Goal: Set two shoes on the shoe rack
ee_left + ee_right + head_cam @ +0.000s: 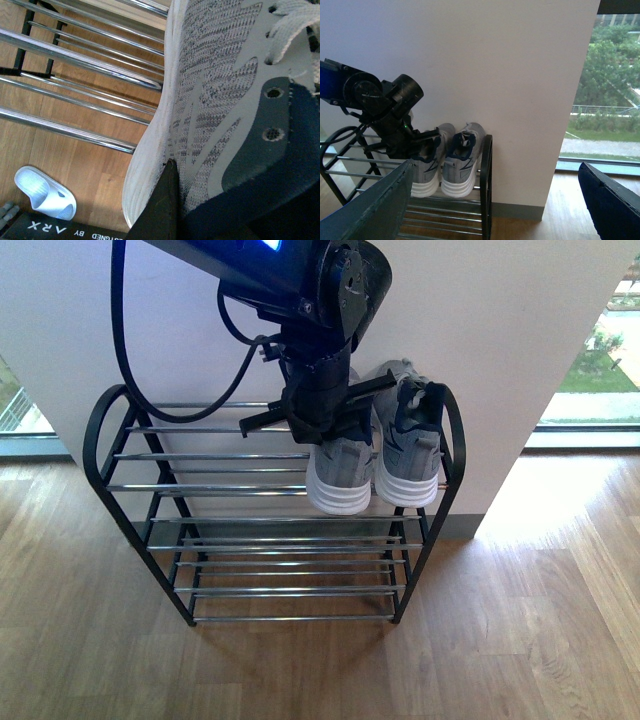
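Observation:
The black shoe rack [100, 440] stands against a white wall. Both gray sneakers rest on the right end of its top tier, white heels toward me: one [340, 475] beside the other [408, 455]. My left gripper [320, 415] reaches down from above and is shut on the left-hand sneaker. In the left wrist view that sneaker's knit side [215, 100] fills the right half of the picture, with one dark finger [162, 210] pressed against it above the chrome bars [75, 55]. The right gripper [490, 210] hangs open and empty well back from the rack [486, 175], seeing both sneakers [427, 160] [462, 160].
A pale blue slide sandal [45, 192] lies on the wood floor below the rack. A black cable [125, 350] loops from the left arm over the rack's left end. The wall's corner [520, 440] and a window lie to the right.

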Controlling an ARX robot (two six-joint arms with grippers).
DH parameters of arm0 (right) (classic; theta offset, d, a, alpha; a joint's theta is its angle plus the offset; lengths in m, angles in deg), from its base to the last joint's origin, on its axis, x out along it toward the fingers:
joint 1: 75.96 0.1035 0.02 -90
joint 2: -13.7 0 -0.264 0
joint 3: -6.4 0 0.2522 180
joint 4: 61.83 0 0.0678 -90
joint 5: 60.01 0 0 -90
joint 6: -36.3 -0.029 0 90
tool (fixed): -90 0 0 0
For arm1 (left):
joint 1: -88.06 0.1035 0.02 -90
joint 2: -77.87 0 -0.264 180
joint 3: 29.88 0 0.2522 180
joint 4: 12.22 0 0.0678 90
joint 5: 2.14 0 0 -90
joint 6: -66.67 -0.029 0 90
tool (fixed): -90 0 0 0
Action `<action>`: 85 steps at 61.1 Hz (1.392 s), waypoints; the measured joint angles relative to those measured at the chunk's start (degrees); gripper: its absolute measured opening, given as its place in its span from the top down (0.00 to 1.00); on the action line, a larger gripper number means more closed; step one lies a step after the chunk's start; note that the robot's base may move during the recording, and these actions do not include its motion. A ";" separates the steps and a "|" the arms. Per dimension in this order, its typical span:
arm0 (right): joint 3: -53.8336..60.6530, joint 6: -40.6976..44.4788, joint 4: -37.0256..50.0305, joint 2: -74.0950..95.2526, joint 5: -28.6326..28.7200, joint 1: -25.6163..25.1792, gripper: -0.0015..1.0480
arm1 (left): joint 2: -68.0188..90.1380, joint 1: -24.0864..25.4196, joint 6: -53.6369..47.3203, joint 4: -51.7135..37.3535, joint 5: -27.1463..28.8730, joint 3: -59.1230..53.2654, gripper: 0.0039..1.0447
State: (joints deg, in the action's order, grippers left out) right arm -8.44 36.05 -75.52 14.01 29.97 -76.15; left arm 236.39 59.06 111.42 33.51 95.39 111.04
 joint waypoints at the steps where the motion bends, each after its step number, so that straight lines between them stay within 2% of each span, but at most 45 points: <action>1: 0.00 0.00 0.00 0.00 -0.02 0.00 0.09 | 0.11 0.02 -0.02 0.09 0.00 0.24 0.99; 19: 0.00 0.00 0.00 0.00 0.00 0.00 0.09 | 1.20 0.09 -0.09 -0.98 -0.28 2.10 0.98; 29: 0.00 0.00 0.00 0.00 -0.02 0.00 0.09 | -0.11 0.31 -0.24 -3.98 -0.04 -1.27 0.73; 37: 0.00 0.00 0.00 0.00 0.00 0.00 0.09 | -4.74 0.33 -0.02 -8.37 2.23 -8.00 0.53; 45: 0.00 0.00 0.00 0.00 0.00 0.00 0.09 | -12.66 0.76 0.35 -13.68 5.81 -16.76 0.32; 50: 0.00 0.00 0.00 0.00 -0.02 0.00 0.09 | -21.68 1.68 0.61 -18.43 9.29 -26.32 0.12; 52: 0.00 0.00 0.00 0.00 0.00 0.00 0.09 | -25.31 2.08 0.11 -20.48 12.07 -30.49 0.07; 58: 0.00 0.00 0.00 0.00 0.00 0.00 0.09 | -33.48 2.62 -2.58 -26.05 17.81 -40.65 0.09; 64: 0.00 0.00 0.00 0.00 0.00 0.00 0.09 | -40.85 2.86 -5.86 -30.32 20.50 -48.92 0.09; 74: 0.00 0.00 0.00 0.00 -0.02 0.00 0.09 | -54.21 4.35 -10.16 -33.86 23.58 -60.52 0.09; 85: 0.00 0.00 0.00 0.00 -0.02 0.00 0.09 | -69.05 9.44 -13.77 -33.70 25.40 -71.41 0.09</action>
State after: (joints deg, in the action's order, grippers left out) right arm -8.44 36.05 -75.52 14.01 29.95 -76.15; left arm 167.34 68.51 97.65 -0.20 120.79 39.63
